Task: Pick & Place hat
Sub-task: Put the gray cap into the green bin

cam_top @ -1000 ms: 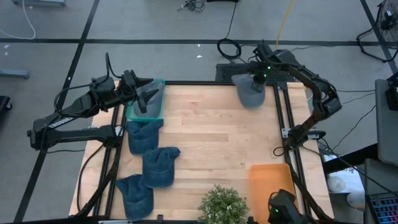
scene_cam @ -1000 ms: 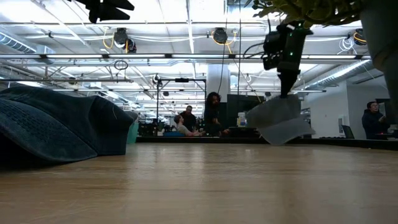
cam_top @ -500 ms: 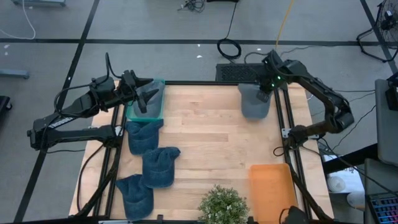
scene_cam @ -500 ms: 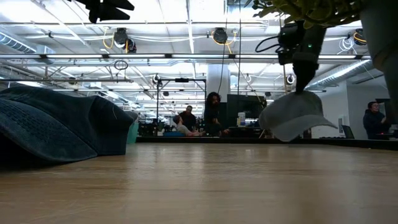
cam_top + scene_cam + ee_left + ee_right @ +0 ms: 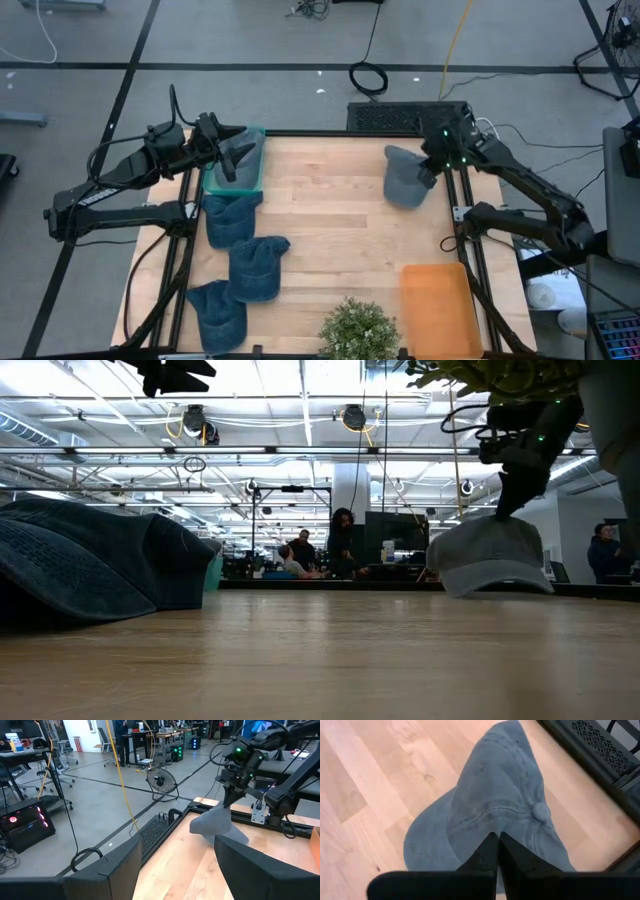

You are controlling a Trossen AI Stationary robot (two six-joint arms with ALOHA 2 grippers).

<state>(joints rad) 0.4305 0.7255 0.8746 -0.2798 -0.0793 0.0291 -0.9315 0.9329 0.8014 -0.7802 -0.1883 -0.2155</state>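
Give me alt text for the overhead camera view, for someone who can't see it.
Seen from above, the right tool pinches a grey hat at the wooden table's far right edge. The left tool waits over a teal bin, with three dark blue hats in a row below it, an orange tray and a plant nearer the front.

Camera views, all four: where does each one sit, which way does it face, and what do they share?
High view: overhead, looking straight down on the table; both arms show.
Low view: at tabletop height, looking level across into the room; right gripper shows.
Left wrist view: on the left arm, facing across the table; own fingers low in the picture.
Right wrist view: on the right arm, looking down; own fingers pinch the crown.
Shared: the grey cap, seen in all four.
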